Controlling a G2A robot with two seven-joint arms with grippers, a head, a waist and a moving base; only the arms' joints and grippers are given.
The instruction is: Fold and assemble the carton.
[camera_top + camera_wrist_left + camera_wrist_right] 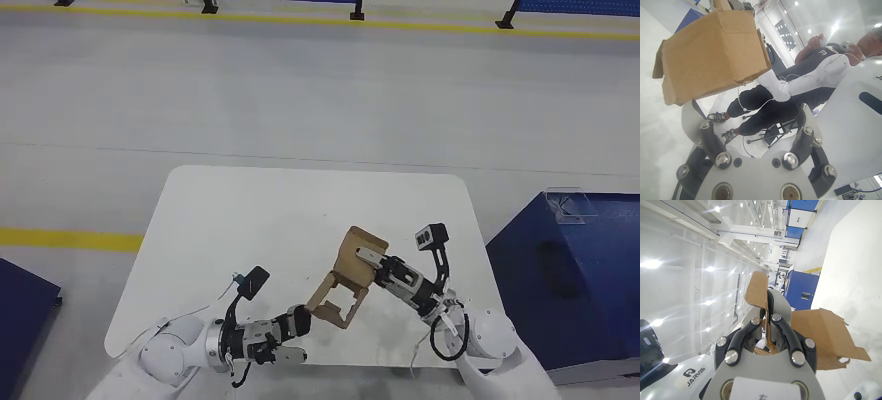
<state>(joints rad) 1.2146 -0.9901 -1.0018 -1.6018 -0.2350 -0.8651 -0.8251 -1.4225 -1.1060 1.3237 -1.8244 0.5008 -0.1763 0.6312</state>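
The left gripper (747, 111) sits closest, its two fingers spread wide with nothing between them, at the table's 6 o'clock edge in the top view. The white, round-cornered table (260, 220) is the largest thing, and there is one of it. Two blue cabinets flank it, one (560, 290) at 3 o'clock and the other (20, 310) at 8 o'clock, both on the floor apart from the table. One carton (345, 275) of plain brown corrugated board hangs tilted over the table at about 5 o'clock from its centre. It is only partly formed: the walls stand as an open-ended sleeve with creased sides, loose flaps splay from both ends, and one corner edge is torn. In the top view a pale surface shows through its open middle. From the left wrist view its flat side panel (711, 55) faces the camera. The right gripper (766, 306) is clamped on an upright flap at the carton's 1 o'clock end. The left gripper lies just beside the carton's 7 o'clock end; I cannot tell whether they touch.
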